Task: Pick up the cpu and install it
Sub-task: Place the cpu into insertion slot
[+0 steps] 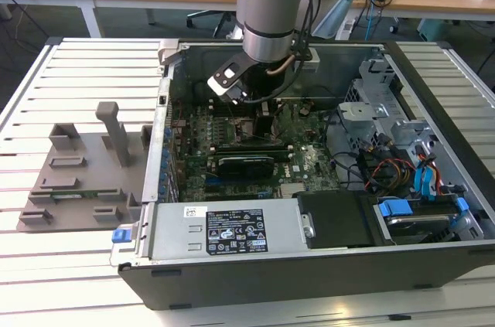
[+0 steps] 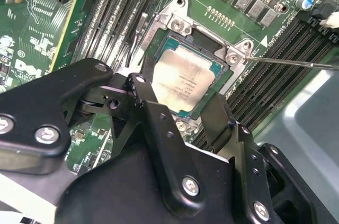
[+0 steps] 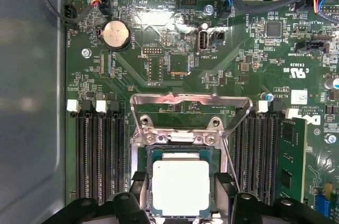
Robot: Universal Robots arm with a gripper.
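My gripper (image 2: 179, 97) straddles the cpu (image 3: 180, 187) in the socket (image 3: 180, 151); can't tell if I'm clamped or loose. If I'm clamped, lifting could drag it and bend pins.

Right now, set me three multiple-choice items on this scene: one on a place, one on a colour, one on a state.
1. The cpu lies:
A. on a grey tray
B. in the socket on the motherboard
C. on the slatted table

2. The motherboard is:
A. green
B. red
C. white

3. The socket's metal load frame is:
A. shut over the cpu
B. swung open
C. lying outside the case

Answers:
1 B: the first wrist view shows its silver top seated inside the socket.
2 A: the board is green all over.
3 B: the frame stands up behind the cpu, whose top is uncovered.
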